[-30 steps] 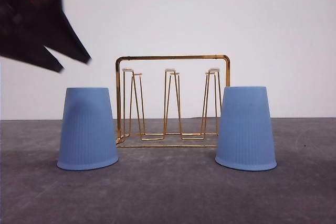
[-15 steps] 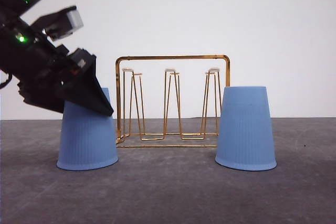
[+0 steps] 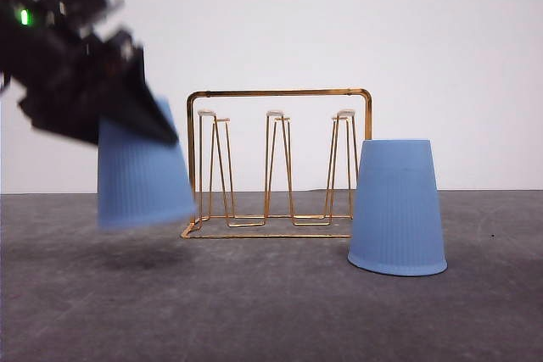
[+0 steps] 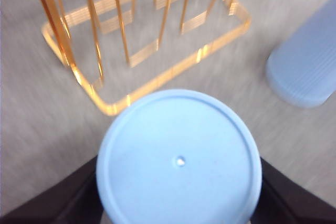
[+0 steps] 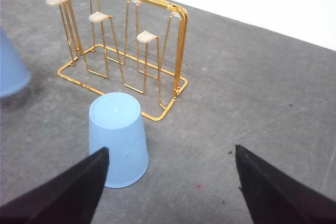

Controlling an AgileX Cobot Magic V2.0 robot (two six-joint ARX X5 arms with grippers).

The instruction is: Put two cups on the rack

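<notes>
Front view: plain white wall behind a dark grey tabletop (image 3: 271, 311); the left gripper (image 3: 127, 125), arm tilted down from upper left, is clamped on the upturned left cup (image 3: 142, 180), held clear of the surface beside the gold wire rack (image 3: 278, 163); the right cup (image 3: 397, 208) stands inverted by the rack's right end.

Left wrist view: fingers flank the closed base; ribbed plastic judged light, slightly flexible; grip the sidewall.

Right wrist view: fingers apart, off to the side of the right cup, holding nothing.

Dark grey table (image 3: 280, 311), white wall (image 3: 441, 31)
</notes>
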